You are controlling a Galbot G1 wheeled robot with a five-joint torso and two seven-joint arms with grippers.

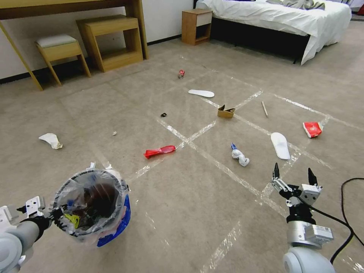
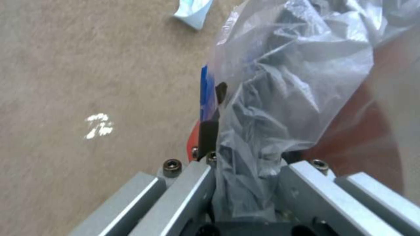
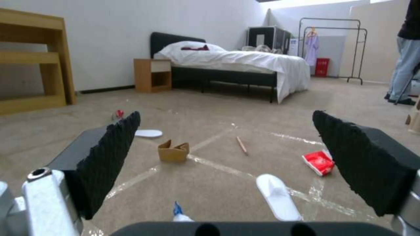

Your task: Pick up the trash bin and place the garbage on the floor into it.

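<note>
Bin first: your left gripper (image 1: pixel 57 216) is clamped on the rim of the trash bin (image 1: pixel 93 206), held above the floor (image 1: pixel 182 212), mouth tilted towards you. Farther right, the red wrapper (image 1: pixel 159 151) lies lengthwise left-to-right. Your right gripper (image 1: pixel 294 177) hovers with fingers spread.

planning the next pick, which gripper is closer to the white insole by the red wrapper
Right. The right gripper hangs open just short of that white insole; the left gripper, clamped on the trash bin, is far across the floor.
</note>
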